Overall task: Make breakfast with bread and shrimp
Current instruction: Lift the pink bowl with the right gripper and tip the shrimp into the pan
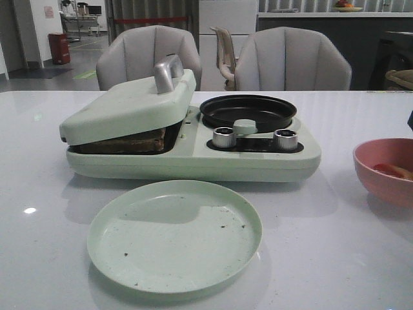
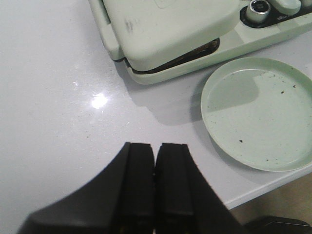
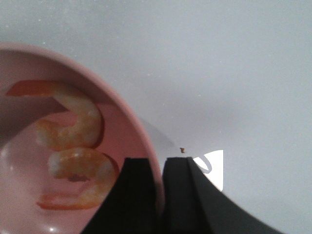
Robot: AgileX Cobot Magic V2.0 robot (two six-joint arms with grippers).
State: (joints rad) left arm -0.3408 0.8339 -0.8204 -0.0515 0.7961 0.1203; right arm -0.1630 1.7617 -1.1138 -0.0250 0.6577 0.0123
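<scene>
Bread (image 1: 122,142) clamped under press lid (image 1: 129,106). Shrimp (image 3: 73,146) in bowl (image 1: 381,169), directly beneath right gripper (image 3: 158,168) (nearer arm by far); its narrow jaws straddle bowl rim. Left gripper (image 2: 155,156) closed, empty, over bare table (image 2: 58,97).

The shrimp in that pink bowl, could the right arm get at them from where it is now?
Probably yes. The shrimp lie uncovered in the open pink bowl, and the right gripper hangs right at its rim. Its jaws look nearly shut around the rim, so they would likely need to open and shift inward.
</scene>
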